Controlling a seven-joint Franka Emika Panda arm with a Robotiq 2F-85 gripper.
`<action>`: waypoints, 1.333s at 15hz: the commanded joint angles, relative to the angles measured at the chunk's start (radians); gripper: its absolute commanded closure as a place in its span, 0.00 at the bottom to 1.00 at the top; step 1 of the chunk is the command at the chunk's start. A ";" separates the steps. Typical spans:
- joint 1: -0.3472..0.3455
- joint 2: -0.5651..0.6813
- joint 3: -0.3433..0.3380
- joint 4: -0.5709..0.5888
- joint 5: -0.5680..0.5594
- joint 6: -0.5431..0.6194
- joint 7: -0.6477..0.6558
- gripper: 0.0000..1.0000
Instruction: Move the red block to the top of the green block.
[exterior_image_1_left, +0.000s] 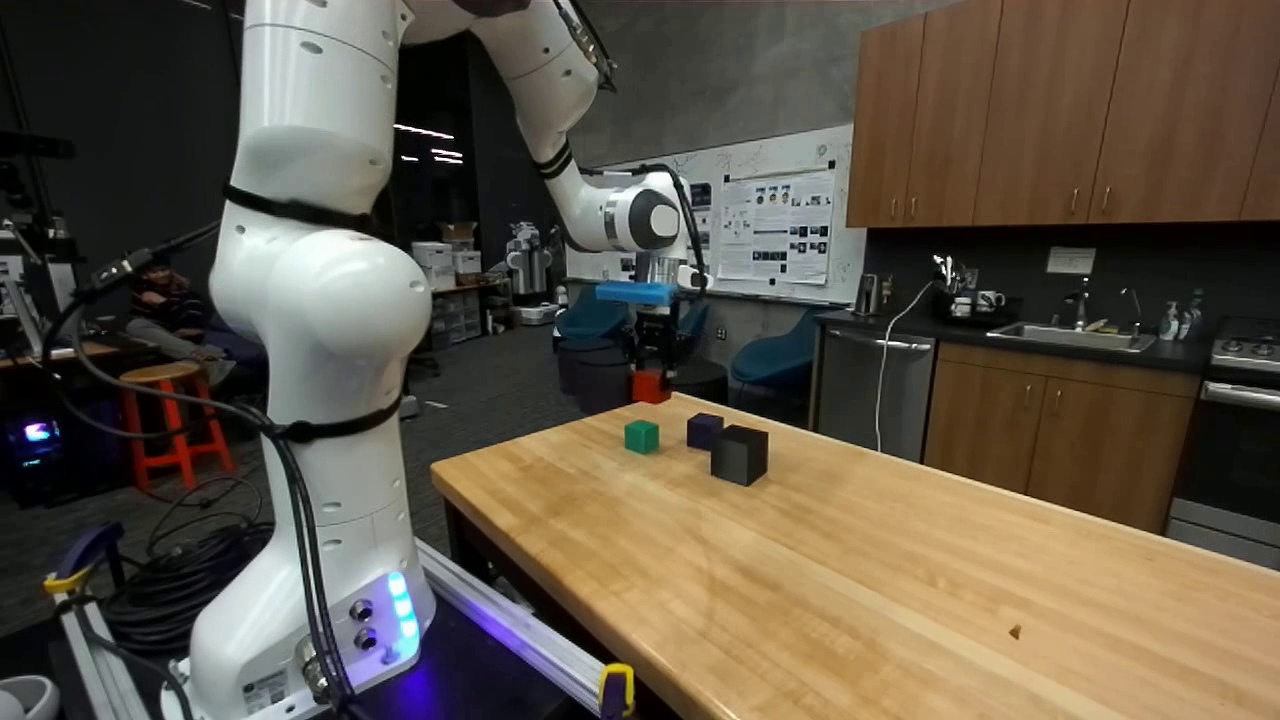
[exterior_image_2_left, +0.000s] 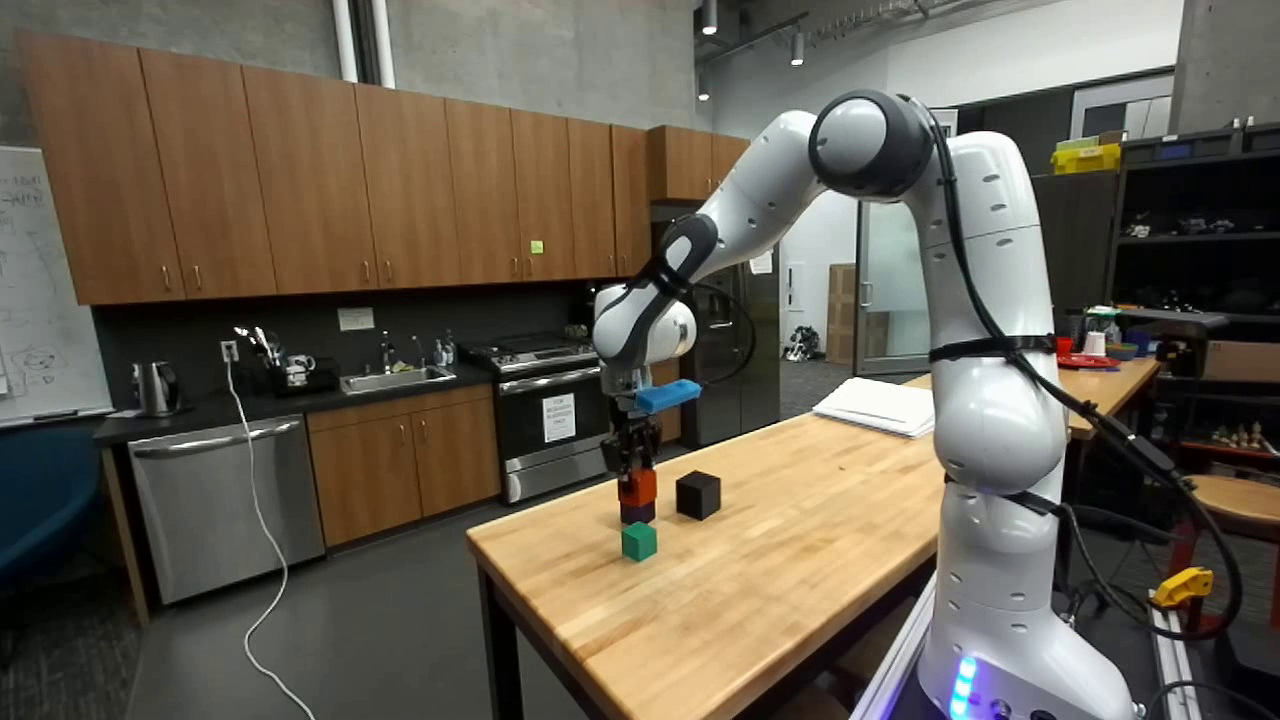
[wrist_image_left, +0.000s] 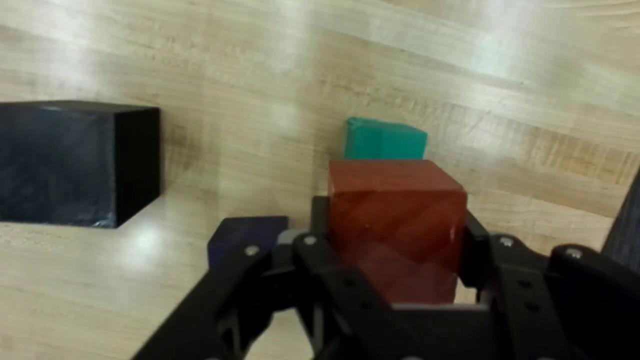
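My gripper (wrist_image_left: 397, 232) is shut on the red block (wrist_image_left: 395, 215), with a finger on each side of it. The red block also shows in both exterior views (exterior_image_1_left: 651, 386) (exterior_image_2_left: 637, 487), held above the table top. The green block (exterior_image_1_left: 641, 436) sits on the table, and it also shows in an exterior view (exterior_image_2_left: 639, 541). In the wrist view the green block (wrist_image_left: 386, 141) lies just beyond the red block, which hides its near part. The red block is apart from the green block.
A dark purple block (exterior_image_1_left: 704, 431) stands near the green block, partly hidden by a finger in the wrist view (wrist_image_left: 245, 235). A larger black cube (exterior_image_1_left: 739, 455) stands beside it. The wooden table (exterior_image_1_left: 800, 600) ends close behind the blocks. White papers (exterior_image_2_left: 880, 405) lie farther along.
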 joint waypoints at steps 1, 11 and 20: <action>0.012 -0.040 0.022 -0.073 0.076 0.029 0.037 0.69; 0.023 -0.036 0.021 -0.132 0.062 0.126 0.076 0.69; 0.025 -0.030 0.017 -0.166 0.002 0.177 0.073 0.69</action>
